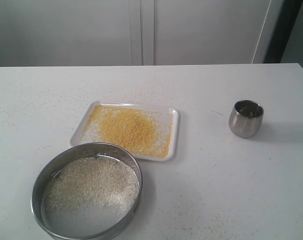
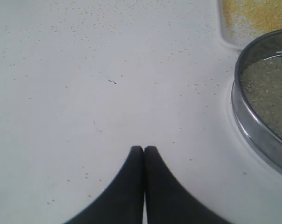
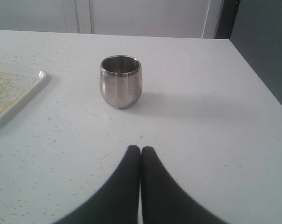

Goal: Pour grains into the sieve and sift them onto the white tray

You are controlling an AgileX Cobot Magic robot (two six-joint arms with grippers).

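left gripper (image 2: 143, 148): fingers pressed together, empty, low over table (image 2: 85, 93) beside sieve (image 2: 252, 126) | right gripper (image 3: 141, 147): likewise closed, empty, facing steel cup (image 3: 120, 81), apart | count: one sieve holding pale grains (image 1: 91, 182); one white tray (image 1: 174, 131) just beside it, bearing yellow grains (image 1: 128, 129); one cup

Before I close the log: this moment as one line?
sieve: coarse pale grains inside | tray: yellow meal | cup: upright | left claw: shut, empty | right claw: shut, empty
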